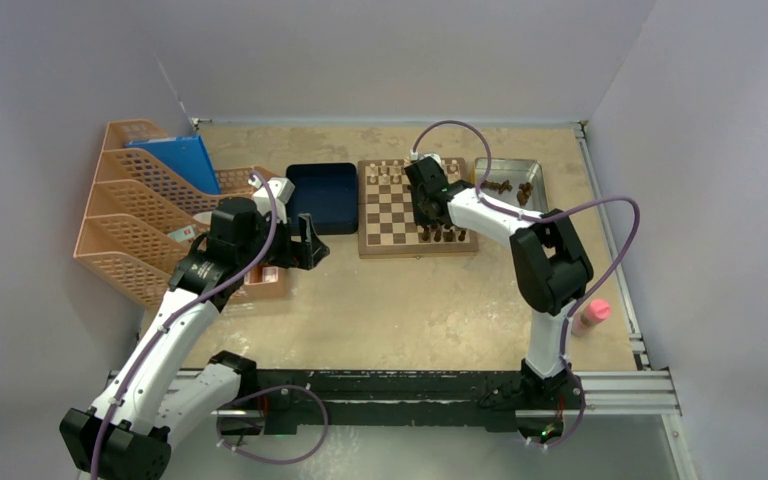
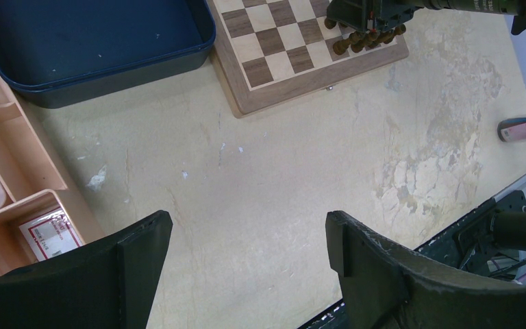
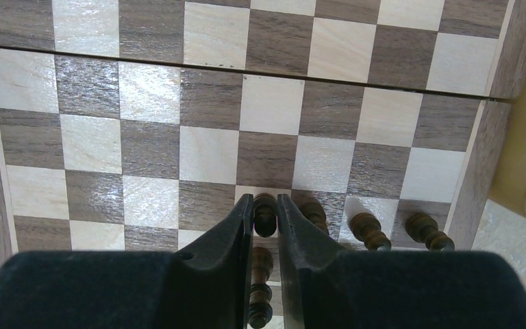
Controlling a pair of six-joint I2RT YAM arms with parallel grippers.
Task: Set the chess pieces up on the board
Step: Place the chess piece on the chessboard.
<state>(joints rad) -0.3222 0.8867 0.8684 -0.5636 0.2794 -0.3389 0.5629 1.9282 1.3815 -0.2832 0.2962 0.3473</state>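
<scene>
The board (image 1: pixel 392 212) lies at the back middle of the table, also seen in the right wrist view (image 3: pixel 151 147). My right gripper (image 3: pixel 265 205) is over its near right squares, part open around a dark chess piece (image 3: pixel 265 214) that stands upright between the fingers. Three more dark chess pieces (image 3: pixel 370 229) stand in a row to its right, and another (image 3: pixel 260 284) shows lower down between the fingers. From above, the right gripper (image 1: pixel 425 212) hides that piece between its fingers. My left gripper (image 2: pixel 246 226) hangs open over bare table, left of the board (image 2: pixel 274 68).
A silver tray (image 1: pixel 508 165) right of the board holds loose dark pieces (image 1: pixel 500 187). Light pieces (image 1: pixel 385 170) line the board's far edge. A dark blue tray (image 1: pixel 322 195) sits left of it. Orange file racks (image 1: pixel 140 215) fill the left. A pink bottle (image 1: pixel 592 315) lies at right.
</scene>
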